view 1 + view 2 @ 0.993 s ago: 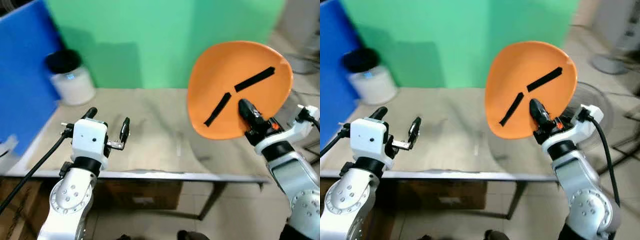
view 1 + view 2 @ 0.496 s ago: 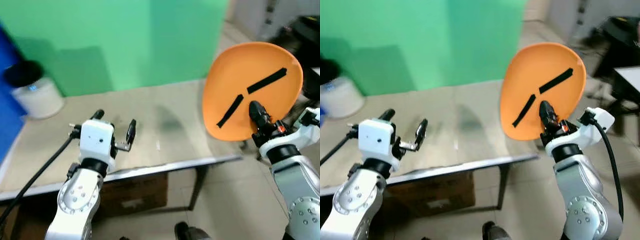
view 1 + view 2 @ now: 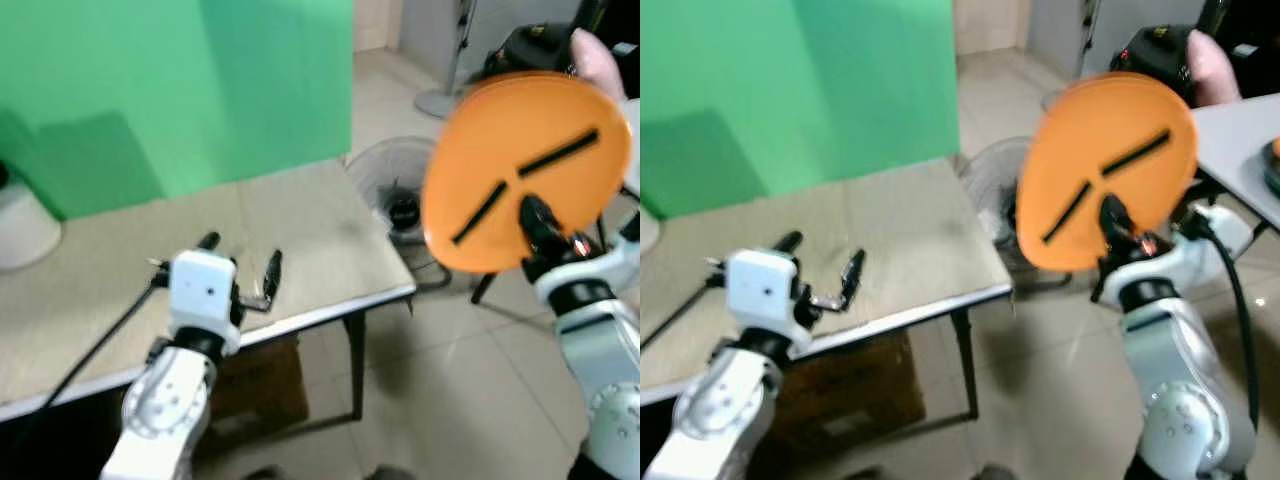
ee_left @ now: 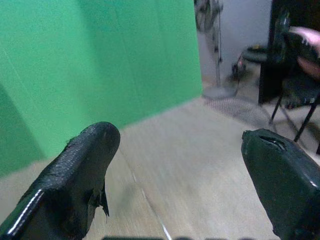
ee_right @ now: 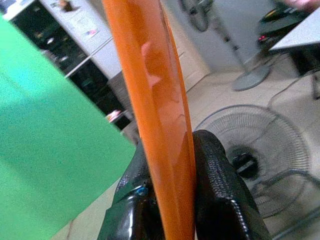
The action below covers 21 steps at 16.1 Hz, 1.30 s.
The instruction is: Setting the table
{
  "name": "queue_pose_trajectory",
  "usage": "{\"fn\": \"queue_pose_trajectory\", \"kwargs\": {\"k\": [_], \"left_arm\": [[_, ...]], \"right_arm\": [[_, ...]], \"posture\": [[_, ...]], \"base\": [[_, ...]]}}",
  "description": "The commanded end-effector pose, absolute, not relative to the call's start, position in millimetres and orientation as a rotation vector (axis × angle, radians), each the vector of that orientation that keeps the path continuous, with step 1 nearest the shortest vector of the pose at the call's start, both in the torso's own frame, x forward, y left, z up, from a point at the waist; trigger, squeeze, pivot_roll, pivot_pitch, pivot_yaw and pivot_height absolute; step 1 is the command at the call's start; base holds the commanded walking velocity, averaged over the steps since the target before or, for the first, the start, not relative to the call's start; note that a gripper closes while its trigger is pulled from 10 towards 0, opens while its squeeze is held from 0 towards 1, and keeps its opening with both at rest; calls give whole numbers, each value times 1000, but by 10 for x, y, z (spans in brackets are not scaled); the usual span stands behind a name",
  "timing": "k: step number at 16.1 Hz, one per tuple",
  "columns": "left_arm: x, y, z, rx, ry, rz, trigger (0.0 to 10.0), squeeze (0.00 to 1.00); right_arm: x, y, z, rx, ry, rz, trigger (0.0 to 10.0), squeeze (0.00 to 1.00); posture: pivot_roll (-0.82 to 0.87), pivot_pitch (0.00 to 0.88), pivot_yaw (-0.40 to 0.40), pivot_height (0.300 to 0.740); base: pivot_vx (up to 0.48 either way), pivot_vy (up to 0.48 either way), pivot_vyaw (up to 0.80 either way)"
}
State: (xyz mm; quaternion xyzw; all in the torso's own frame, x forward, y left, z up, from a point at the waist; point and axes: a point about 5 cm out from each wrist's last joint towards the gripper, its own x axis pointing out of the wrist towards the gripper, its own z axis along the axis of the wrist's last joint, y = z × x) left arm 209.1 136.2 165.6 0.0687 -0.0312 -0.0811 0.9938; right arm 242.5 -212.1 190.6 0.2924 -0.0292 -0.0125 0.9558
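My right gripper [image 3: 535, 222] is shut on the lower rim of an orange plate [image 3: 525, 160], held upright at chest height on the right, off past the table's right end. Two black tape strips cross the plate's face. In the right wrist view the plate's edge [image 5: 157, 120] runs between the two black fingers [image 5: 220, 185]. My left gripper [image 3: 243, 273] hovers open and empty above the front edge of the beige table [image 3: 300, 240]; the left wrist view looks between its spread fingers [image 4: 80, 175] along the tabletop.
A green screen [image 3: 170, 90] stands behind the table. A floor fan lying flat [image 3: 400, 200] sits on the tiles beyond the table's right end. A person's hand [image 3: 600, 60] and a grey table corner [image 3: 1240, 130] are at the far right. Tiled floor [image 3: 440, 400] lies open below.
The camera has swung to the right: the table and green screen slid left, while the fan, tiled floor and a grey table came into sight. Both grippers keep their poses; the plate stays gripped.
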Motion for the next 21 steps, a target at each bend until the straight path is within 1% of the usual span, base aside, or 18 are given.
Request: {"fn": "queue_pose_trajectory", "kwargs": {"k": [1,6,11,13,16,21], "left_arm": [[2096,1413,1656,157,-62,-144,10000,0],[2092,1461,1679,173,-84,-126,10000,0],[2050,1487,1661,159,-78,-119,10000,0],[2046,1519,1644,163,-62,-109,10000,0],[2052,1528,1664,161,-72,-128,10000,0],[2093,1516,1659,155,-77,-144,10000,0]], "right_arm": [[2446,-2060,2011,622,-99,23,10000,0],[2423,-2064,1896,662,-24,-4,10000,0],[2338,-1994,1645,636,111,7,10000,0],[2351,-2020,1605,605,123,-32,10000,0],[2414,-2012,1667,646,94,-39,10000,0],[2425,-1988,1710,654,83,-35,10000,0]], "posture": [[-140,11,49,740],[-136,15,35,740],[-122,12,24,740],[-118,16,25,740],[-119,18,29,740],[-135,14,28,740]], "base": [[0,0,-788],[0,0,-788],[0,0,-788],[0,0,-788],[289,0,-788],[319,0,-788]]}}
